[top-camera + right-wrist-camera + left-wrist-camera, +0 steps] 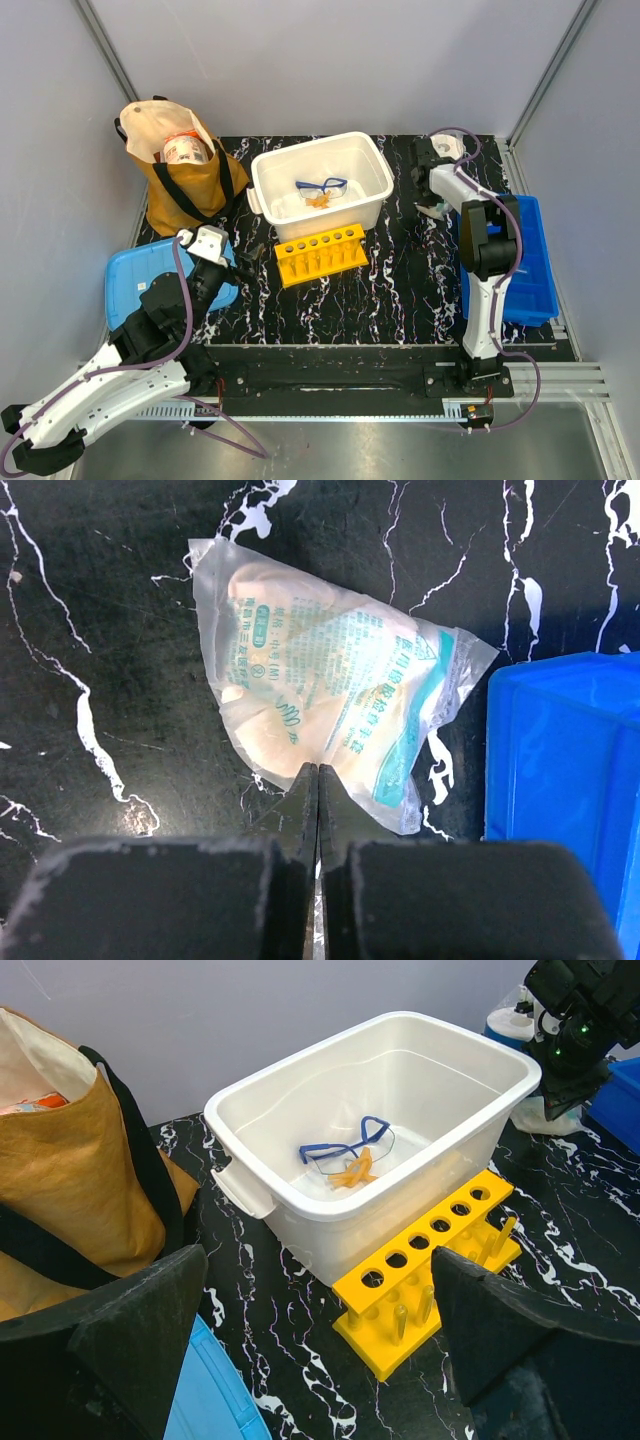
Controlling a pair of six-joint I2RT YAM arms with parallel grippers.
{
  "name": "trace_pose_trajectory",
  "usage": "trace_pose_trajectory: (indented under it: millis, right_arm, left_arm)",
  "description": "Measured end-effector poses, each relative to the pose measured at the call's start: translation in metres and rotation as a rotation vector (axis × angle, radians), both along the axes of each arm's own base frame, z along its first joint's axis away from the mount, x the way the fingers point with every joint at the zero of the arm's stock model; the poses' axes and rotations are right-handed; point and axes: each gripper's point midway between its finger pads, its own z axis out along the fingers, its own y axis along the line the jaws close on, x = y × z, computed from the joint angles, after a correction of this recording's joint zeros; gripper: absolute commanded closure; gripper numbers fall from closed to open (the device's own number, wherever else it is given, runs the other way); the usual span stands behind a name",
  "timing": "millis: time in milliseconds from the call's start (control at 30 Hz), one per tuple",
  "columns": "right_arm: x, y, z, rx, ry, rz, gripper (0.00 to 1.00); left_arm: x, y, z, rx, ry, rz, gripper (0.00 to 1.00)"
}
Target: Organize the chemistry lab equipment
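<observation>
Here, the crinkly clear packet (330, 690), its teal print too small to read, lies on the marbled black table (100, 630). The right gripper (318, 780) is pressed together at its edge. The left gripper (320, 1350) is spread wide. The glasses (348, 1150) lie in the white tub (300, 1210).

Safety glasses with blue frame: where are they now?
The safety glasses lie inside the white tub, rear centre of the top view, beside an orange piece, behind the yellow rack.

Bright, even light; soft shadows; mild sheen on clear packet (330, 695); foreground slightly soft.
</observation>
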Motion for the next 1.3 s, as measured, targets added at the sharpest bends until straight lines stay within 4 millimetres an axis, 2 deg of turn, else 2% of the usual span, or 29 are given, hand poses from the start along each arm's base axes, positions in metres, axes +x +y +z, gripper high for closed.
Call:
trace_pose_trajectory:
  millis: [33, 67, 167, 200, 333, 467, 700, 767, 933, 1000, 1167, 1300]
  right_arm:
    - [0.0, 0.001, 0.001, 0.005, -0.002, 0.002, 1.0]
    - [-0.001, 0.001, 0.002, 0.008, -0.004, 0.002, 0.96]
    - [-0.007, 0.001, 0.01, 0.016, -0.014, -0.001, 0.66]
    - [-0.007, 0.001, 0.015, 0.017, -0.025, -0.002, 0.61]
    - [0.001, -0.002, 0.035, 0.022, -0.084, -0.008, 0.53]
    - [0.006, -0.01, 0.032, 0.04, -0.091, -0.027, 0.5]
    - [0.004, -0.021, 0.003, 0.06, -0.032, -0.061, 0.5]
    - [0.003, -0.02, -0.002, 0.069, -0.021, -0.062, 0.58]
    - [0.004, -0.015, -0.004, 0.098, -0.021, -0.055, 0.89]
    - [0.006, -0.012, -0.004, 0.114, -0.029, -0.052, 0.97]
    - [0.005, -0.007, 0.005, 0.144, -0.043, -0.037, 0.99]
    - [0.002, -0.003, 0.042, 0.169, -0.096, -0.03, 0.97]
  left_arm:
    - [0.0, 0.0, 0.0, 0.0, 0.0, 0.0, 0.01]
    - [0.0, 0.0, 0.0, 0.0, 0.0, 0.0, 0.01]
    - [0.0, 0.0, 0.0, -0.002, -0.001, 0.0, 0.01]
    - [0.0, 0.0, 0.0, -0.002, -0.001, 0.0, 0.01]
    - [0.0, 0.0, 0.0, -0.002, -0.001, 0.0, 0.01]
    - [0.0, 0.0, 0.0, -0.001, -0.001, 0.0, 0.01]
    - [0.001, 0.001, 0.0, 0.003, -0.002, 0.011, 0.01]
    - [0.002, 0.001, 0.0, 0.007, 0.0, 0.013, 0.01]
    - [0.003, 0.001, -0.002, 0.015, 0.003, 0.014, 0.01]
    - [0.003, 0.001, -0.002, 0.015, 0.003, 0.015, 0.01]
    - [0.002, 0.002, 0.0, 0.009, -0.001, 0.015, 0.01]
    - [0.0, 0.004, 0.003, -0.003, -0.01, 0.015, 0.01]
